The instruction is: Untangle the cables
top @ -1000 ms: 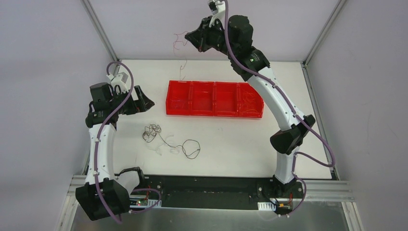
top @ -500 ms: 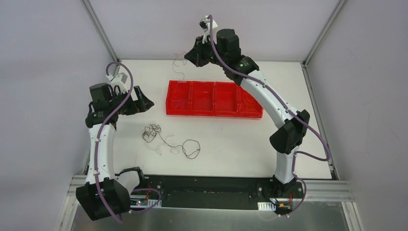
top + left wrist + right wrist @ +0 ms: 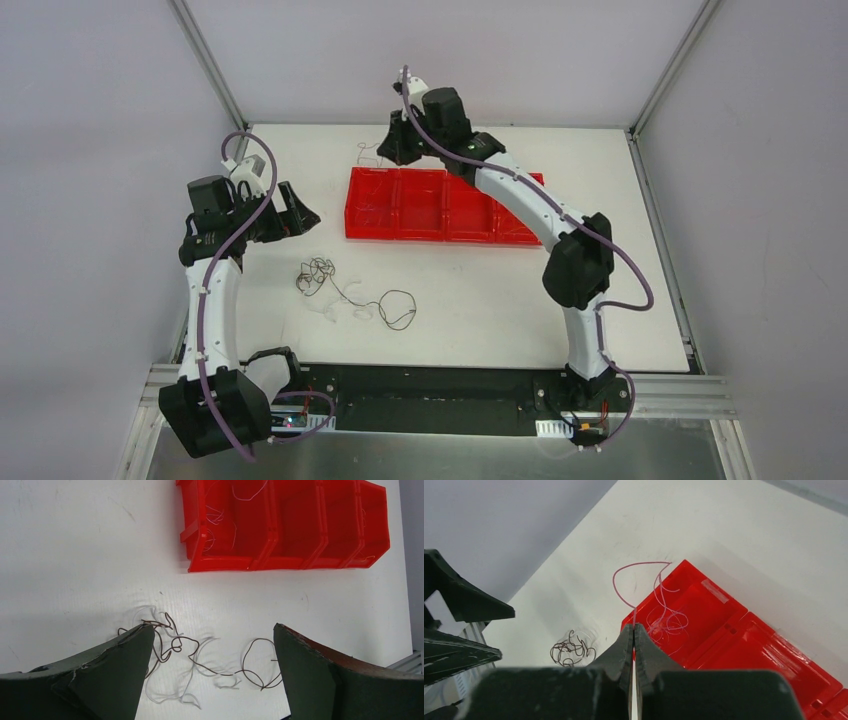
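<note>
White table [image 3: 480,290]: my R gripper [image 3: 634,627] pinches red wire [image 3: 614,582] over bin [image 3: 445,238], prob. for drop-off; L gripper [image 3: 212,630] agape above tangle [image 3: 165,645].

The right hand [image 3: 384,152] has lowered its red cable [image 3: 644,563] toward the tray [image 3: 420,237].

You had a red bin [image 3: 225,564] of glossy, translucent plastic on a matt white, faintly scuffed bench [image 3: 75,545]; the cables [image 3: 175,641] looked smooth, perhaps plastic-sheathed, though too thin to judge.
</note>
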Tool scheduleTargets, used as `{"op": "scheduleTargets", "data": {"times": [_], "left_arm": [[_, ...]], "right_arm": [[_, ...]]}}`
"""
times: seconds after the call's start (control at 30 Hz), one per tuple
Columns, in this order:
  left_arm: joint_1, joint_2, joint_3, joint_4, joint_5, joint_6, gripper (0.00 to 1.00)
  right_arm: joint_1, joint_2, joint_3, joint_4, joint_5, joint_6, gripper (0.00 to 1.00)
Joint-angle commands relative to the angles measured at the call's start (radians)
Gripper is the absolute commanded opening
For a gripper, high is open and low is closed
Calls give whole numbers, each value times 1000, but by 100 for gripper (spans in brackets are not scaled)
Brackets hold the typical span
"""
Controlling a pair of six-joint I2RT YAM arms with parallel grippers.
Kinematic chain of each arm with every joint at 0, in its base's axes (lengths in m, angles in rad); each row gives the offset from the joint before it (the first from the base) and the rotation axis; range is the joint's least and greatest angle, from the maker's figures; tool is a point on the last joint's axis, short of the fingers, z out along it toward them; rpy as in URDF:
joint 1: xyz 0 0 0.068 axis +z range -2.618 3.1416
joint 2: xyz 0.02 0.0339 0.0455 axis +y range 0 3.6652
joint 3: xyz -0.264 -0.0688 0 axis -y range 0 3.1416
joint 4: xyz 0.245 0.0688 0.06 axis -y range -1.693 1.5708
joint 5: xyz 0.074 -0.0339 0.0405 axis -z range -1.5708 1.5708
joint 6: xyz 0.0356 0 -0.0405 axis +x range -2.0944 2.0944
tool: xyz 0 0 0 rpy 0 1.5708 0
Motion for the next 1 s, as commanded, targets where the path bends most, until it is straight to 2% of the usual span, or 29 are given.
{"op": "scheduleTargets", "data": {"times": [0.0, 0.23, 0.53, 0.57, 0.63, 0.67, 0.73, 0.83, 0.97], "left_arm": [[15, 3, -2, 30, 31, 21, 92], [24, 6, -4, 30, 39, 22, 92], [29, 7, -17, 25, 49, 18, 92], [29, 7, -16, 25, 49, 17, 92], [29, 5, -13, 15, 48, 24, 93], [30, 4, -8, 5, 48, 32, 93], [29, 14, 8, -34, 49, 55, 94], [30, 46, 40, -110, 53, 109, 94], [31, 96, 83, -248, 78, 286, 95]], "right_arm": [[19, 42, -32, 38, 15, -28, 0], [45, 158, -94, 38, 26, -54, 0], [64, 293, 16, 21, 59, -59, 0], [65, 304, 31, 10, 63, -62, 3], [65, 298, 36, 3, 63, -68, 24], [66, 283, 29, 0, 58, -76, 38], [66, 244, 22, -22, 38, -87, 52], [66, 150, 11, -92, -15, -109, 64], [65, 1, -76, -183, -93, -181, 77]]}}
